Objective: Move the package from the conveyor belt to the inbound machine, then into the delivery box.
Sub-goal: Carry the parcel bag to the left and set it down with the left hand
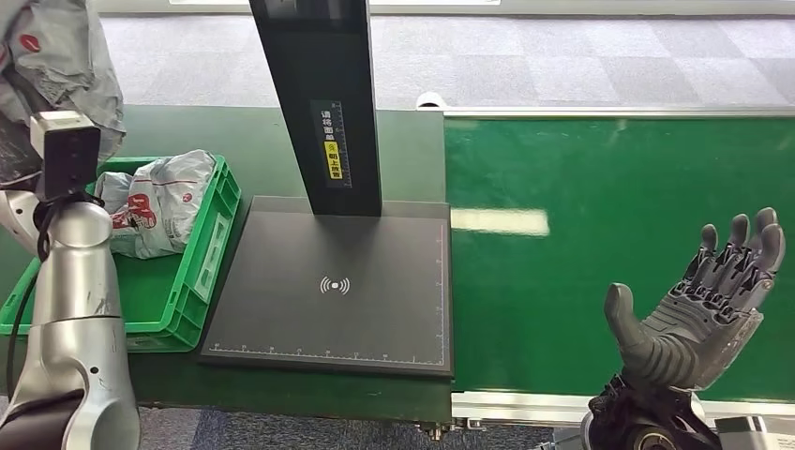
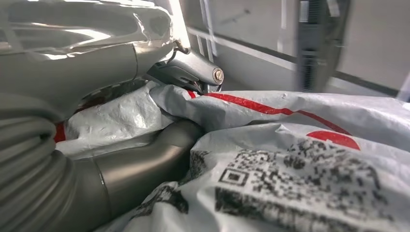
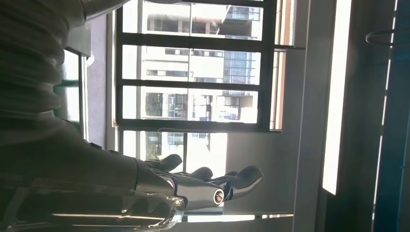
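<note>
2 grey poly mailer packages show: 1 is clamped in the left hand (image 2: 159,140), thumb and fingers pressed into the crinkled held package (image 2: 300,164), raised above the green crate (image 1: 208,246); the other package (image 1: 155,202) lies inside that crate. 1 right hand (image 1: 698,314) hovers palm-up over the green conveyor belt (image 1: 600,169), fingers spread, holding nothing. 1 black inbound machine (image 1: 333,291) sits between crate and belt.
</note>
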